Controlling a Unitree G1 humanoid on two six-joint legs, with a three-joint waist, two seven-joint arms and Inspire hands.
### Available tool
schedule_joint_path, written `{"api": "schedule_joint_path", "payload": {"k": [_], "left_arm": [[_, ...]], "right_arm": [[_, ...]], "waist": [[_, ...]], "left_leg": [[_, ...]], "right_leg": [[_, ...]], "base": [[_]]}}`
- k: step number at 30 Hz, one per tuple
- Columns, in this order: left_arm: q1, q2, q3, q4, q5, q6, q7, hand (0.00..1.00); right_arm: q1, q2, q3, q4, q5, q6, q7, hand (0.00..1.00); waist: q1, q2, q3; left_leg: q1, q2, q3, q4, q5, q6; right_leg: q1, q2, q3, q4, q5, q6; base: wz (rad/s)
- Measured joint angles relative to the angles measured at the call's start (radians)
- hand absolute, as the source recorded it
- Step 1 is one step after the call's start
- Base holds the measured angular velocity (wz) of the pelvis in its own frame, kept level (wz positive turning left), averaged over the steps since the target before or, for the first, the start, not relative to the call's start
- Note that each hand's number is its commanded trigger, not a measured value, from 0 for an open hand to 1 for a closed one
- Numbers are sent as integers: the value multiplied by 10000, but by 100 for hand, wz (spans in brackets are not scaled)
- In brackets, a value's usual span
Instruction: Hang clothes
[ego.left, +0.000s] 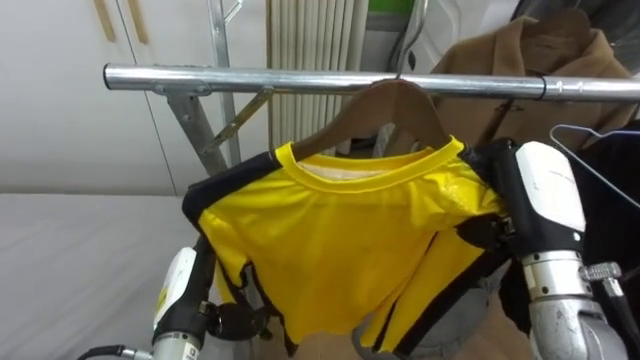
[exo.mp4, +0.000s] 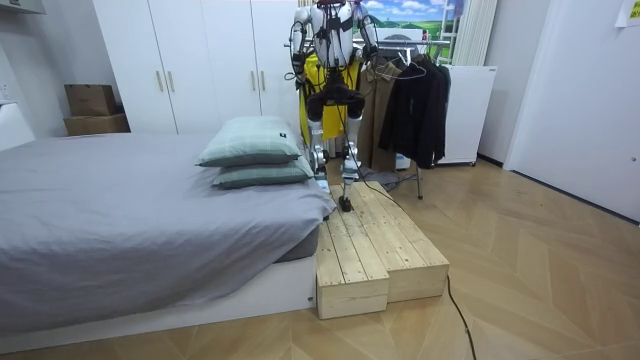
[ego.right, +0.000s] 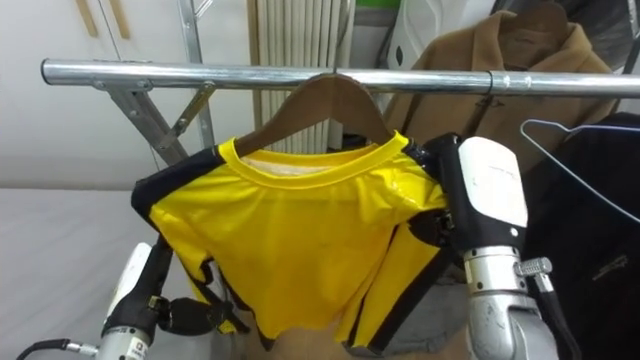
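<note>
A yellow shirt (ego.left: 340, 240) with black sleeves hangs on a wooden hanger (ego.left: 385, 100) just under the metal rail (ego.left: 300, 80). The hanger's hook shows above the rail. My right hand (ego.left: 545, 195) is at the shirt's right shoulder, its dark fingers curled on the cloth at the hanger's end. My left hand (ego.left: 180, 290) comes up at the lower left, with its fingers open beside the shirt's black sleeve edge near the hem. In the room view I stand on a wooden platform (exo.mp4: 380, 250) facing the clothes rack, with the yellow shirt (exo.mp4: 313, 70) in front of me.
A brown coat (ego.left: 530, 60) and a dark garment (ego.left: 615, 230) hang on the rail to the right, with a thin wire hanger (ego.left: 590, 150) between them. The rack's slanted brace (ego.left: 200, 135) stands behind at left. A grey bed (exo.mp4: 130, 210) lies beside the platform.
</note>
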Motion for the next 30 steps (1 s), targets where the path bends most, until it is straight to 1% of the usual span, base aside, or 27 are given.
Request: {"api": "schedule_joint_path", "payload": {"k": [3, 5, 6, 9, 11, 15, 17, 21, 23, 30], "left_arm": [[-2, -9, 38, -1, -6, 1, 9, 0], [-2, -10, 39, -2, 28, 3, 9, 0], [-2, -11, 39, -2, 46, 3, 9, 0], [-1, -9, 43, -1, 58, 9, 9, 0], [-2, -8, 42, -1, 51, 9, 9, 0], [-1, -6, 43, -1, 47, 9, 9, 0], [-2, -8, 43, -1, 46, 9, 9, 0], [0, -11, 36, 5, 52, 12, -64, 0], [-1, -12, 35, 4, 55, 12, -91, 0], [-2, -11, 37, 2, 251, 19, -118, 0]], "right_arm": [[-63, -134, 0, 55, 390, 12, 76, 100], [-413, -151, -18, 436, 697, 71, 177, 100], [-445, -158, -20, 458, 738, 71, 186, 100], [-459, -159, -20, 457, 974, 65, 248, 100], [-461, -159, -20, 458, 1097, 67, 327, 100], [-461, -159, -20, 460, 1234, 77, 367, 100], [-503, -163, -18, 508, 1306, 93, 368, 100], [-879, -163, -6, 928, 1344, 157, 393, 100], [-880, -160, -3, 1133, 1345, 163, 395, 100], [-879, -159, 1, 1388, 1342, 163, 416, 100]], "waist": [[71, 17, 1], [85, 21, -2], [85, 23, -2], [137, 26, -4], [156, 24, -5], [193, 17, -7], [197, -1, -6], [200, -49, -20], [204, -101, -52], [195, -139, -48]], "left_leg": [[11, 5, -42, 1, 1, -2], [12, 12, -45, 1, 1, -2], [12, 11, -46, 1, 1, -2], [13, 10, -76, 1, 1, -2], [13, 10, -94, -3, 1, -2], [11, 6, -94, -8, 2, -3], [1, -3, -92, -9, 2, -3], [-68, -21, -82, -6, 2, -4], [-44, -20, -87, 5, 9, -9], [-20, -26, -81, 15, 31, -33]], "right_leg": [[27, -4, -189, -12, 0, -1], [27, -7, -202, -17, -1, -1], [27, -9, -204, -21, -1, -1], [40, -21, -270, -22, -1, -1], [47, -48, -460, -20, -1, -1], [47, -73, -533, -13, -1, -1], [23, -107, -677, 15, -1, -2], [-63, -128, -728, 27, 16, -31], [-25, -135, -751, 29, 21, -40], [-10, -137, -736, 33, 36, -65]], "base": [[0], [0], [0], [3], [5], [3], [2], [-2], [0], [0]]}}
